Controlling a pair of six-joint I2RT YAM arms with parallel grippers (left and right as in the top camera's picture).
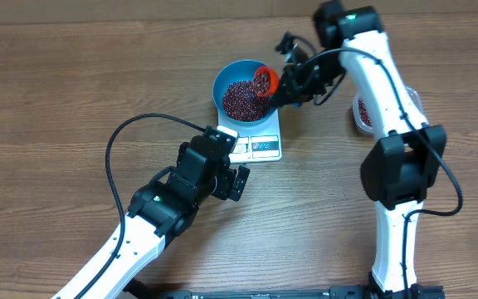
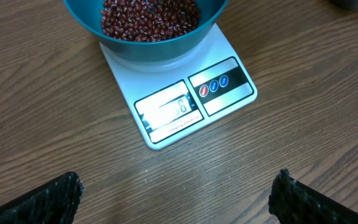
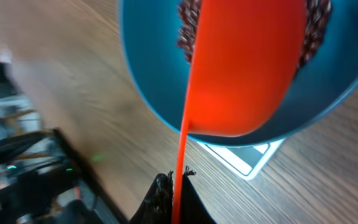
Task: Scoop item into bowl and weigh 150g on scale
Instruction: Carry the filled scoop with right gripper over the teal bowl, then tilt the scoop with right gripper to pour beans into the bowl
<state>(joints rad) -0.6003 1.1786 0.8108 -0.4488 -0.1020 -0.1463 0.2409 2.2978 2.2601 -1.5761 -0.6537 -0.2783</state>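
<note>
Red scoop (image 3: 247, 62), clenched by the right gripper (image 3: 174, 190), tilted over the bowl's (image 3: 148, 81) beans (image 1: 239, 100), seemingly mid-pour; next, checking the scale (image 2: 185, 106) against 150g; left gripper (image 2: 178, 199) gaped empty.

Blue bowl (image 1: 221, 77) of maroon beans (image 1: 237, 100) — upright atop white scale (image 1: 270, 129)

Scale (image 2: 188, 99) display (image 2: 166, 111) washed by glare; last digit looked like 6 or 8, rest unreadable. Small print (image 2: 180, 126) beneath too tiny to read.
</note>
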